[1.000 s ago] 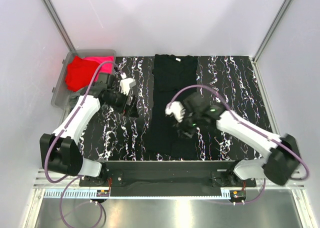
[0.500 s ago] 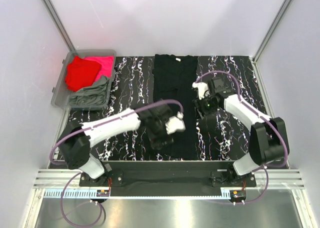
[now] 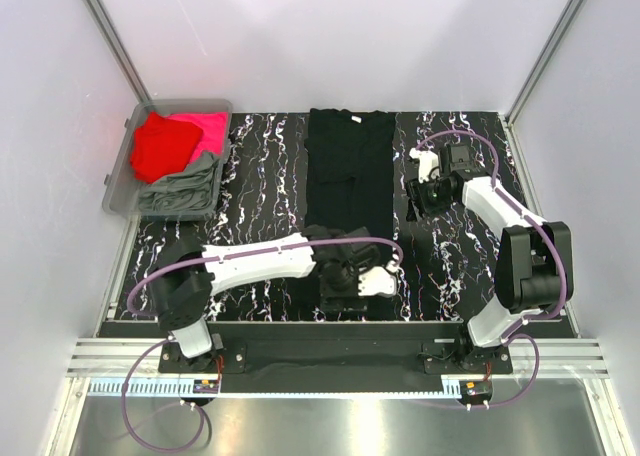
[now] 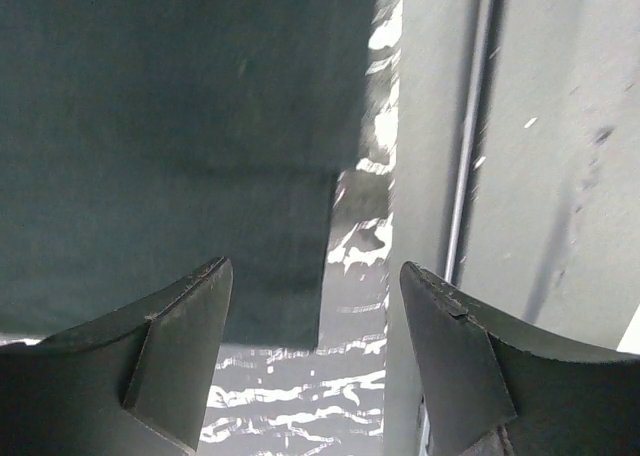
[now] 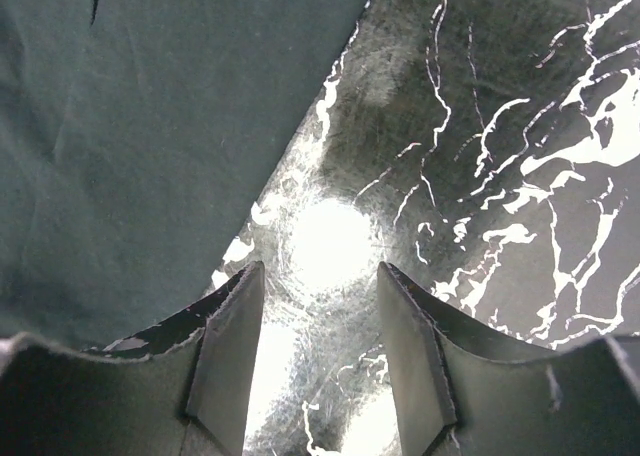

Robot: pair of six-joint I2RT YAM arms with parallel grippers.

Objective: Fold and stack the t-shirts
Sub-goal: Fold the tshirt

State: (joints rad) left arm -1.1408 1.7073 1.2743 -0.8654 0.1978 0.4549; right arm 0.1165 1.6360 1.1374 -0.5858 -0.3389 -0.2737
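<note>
A black t-shirt [image 3: 347,176] lies flat along the middle of the black, white-veined tabletop [image 3: 250,176], running from the far edge almost to the near one. It is folded lengthwise into a long narrow strip, neckline at the far end, with faint creases across its middle. The cloth is smooth and matt, and reads as a dark greenish black in the wrist views.

The left pincer [image 4: 312,274] hangs over the strip's near edge, by its left corner, with its two fingers spread wide and nothing between them. Below it the cloth's near edge steps inward towards that corner, and the tabletop's edge runs close alongside.

The right pincer [image 5: 320,271] hovers over bare tabletop just beside the shirt's right edge, its fingers parted and holding nothing.

At the far left corner sits a clear bin [image 3: 120,176] with a red t-shirt [image 3: 158,146], a pink t-shirt [image 3: 208,126] and a grey-green t-shirt [image 3: 185,188] bundled loosely inside
</note>
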